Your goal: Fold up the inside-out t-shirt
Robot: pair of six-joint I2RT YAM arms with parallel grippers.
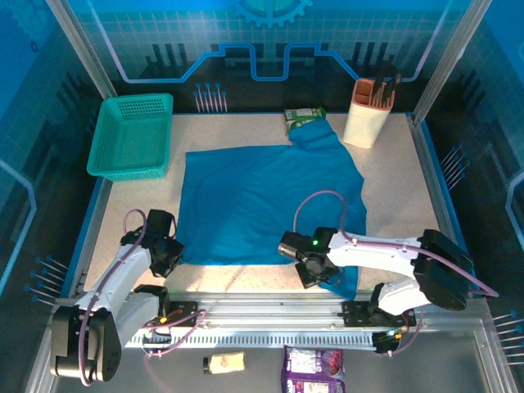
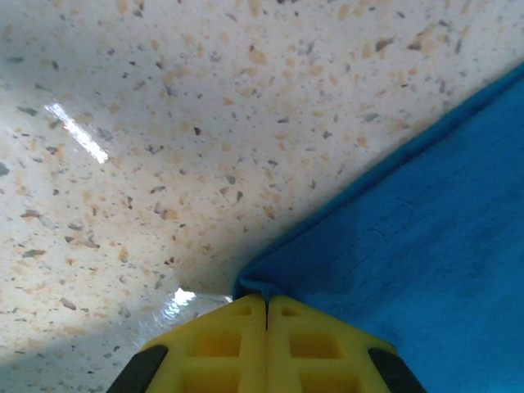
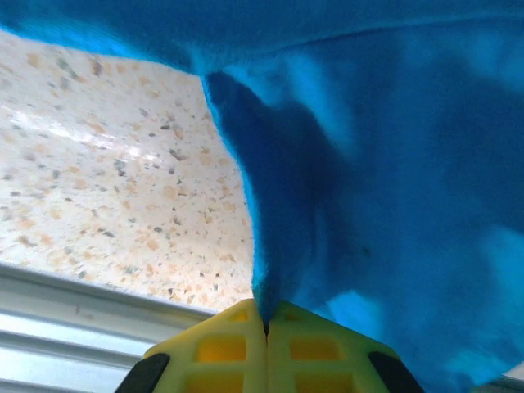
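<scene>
Lying spread across the middle of the bench, the inside-out t-shirt is a plain blue sheet of cloth, mostly flat, with one sleeve reaching toward the far edge. That sleeve touches a green packet at the far edge.

The left gripper sits at the shirt's near left corner. In the left wrist view its yellow jaws are pressed together, tip against tip, with the very corner of the blue cloth caught at their seam. The rest of that corner lies flat on the speckled bench top.

The right gripper is at the shirt's near hem, toward the near right corner of the bench. A flap of cloth hangs just beside it, near the rail along the near edge. In the right wrist view the jaws are also together and clamped on a fold of the shirt. The cloth rises from the tips in a bunched ridge, lifted off the bench surface there.

A teal mesh basket stands in the far left corner, apart from the shirt. A cream holder with dark utensils in it stands near the far right corner, just beside the raised sleeve. Beyond the near rail lie a purple packet and a small tan packet.
</scene>
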